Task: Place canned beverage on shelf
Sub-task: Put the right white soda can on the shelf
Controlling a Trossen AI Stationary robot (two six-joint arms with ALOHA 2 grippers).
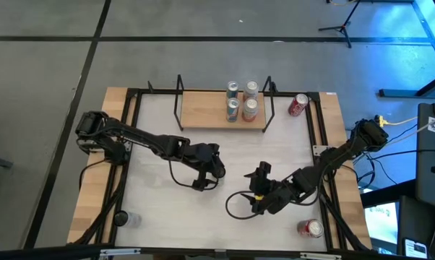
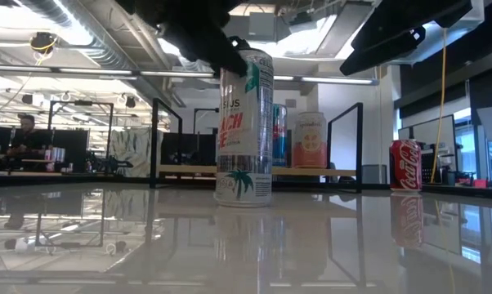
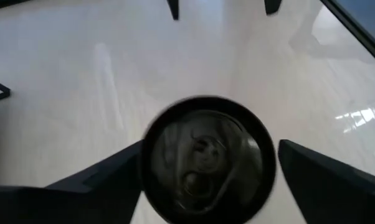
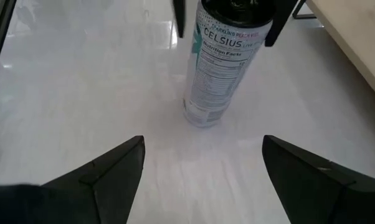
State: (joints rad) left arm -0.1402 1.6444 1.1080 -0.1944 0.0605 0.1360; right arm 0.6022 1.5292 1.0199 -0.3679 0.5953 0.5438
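A tall white Celsius can (image 2: 244, 131) stands upright on its base on the white table; it also shows in the right wrist view (image 4: 222, 68). My left gripper (image 1: 212, 167) is over it, pointing down and open, with one finger on each side of the can's top (image 3: 206, 165). In the high view the gripper hides the can. My right gripper (image 1: 259, 189) is open and empty, well above the table, to the right of the can. The light-wood shelf (image 1: 203, 112) with black rod uprights stands at the far edge and holds several cans (image 1: 241, 99). My left gripper comes at the can from above, its fingers beside the can's top rim (image 4: 203, 18). The right wrist view shows a gap of table between one finger (image 4: 177, 18) and the can. Whether the other finger (image 4: 276, 28) touches the can, I cannot tell.
A red cola can (image 1: 298, 105) stands at the far right, just right of the shelf; it also shows in the low view (image 2: 405, 165). Another red can (image 1: 311, 228) is at the near right corner. A black cable loop (image 1: 235, 206) lies by my right gripper. Black frame rails border the table.
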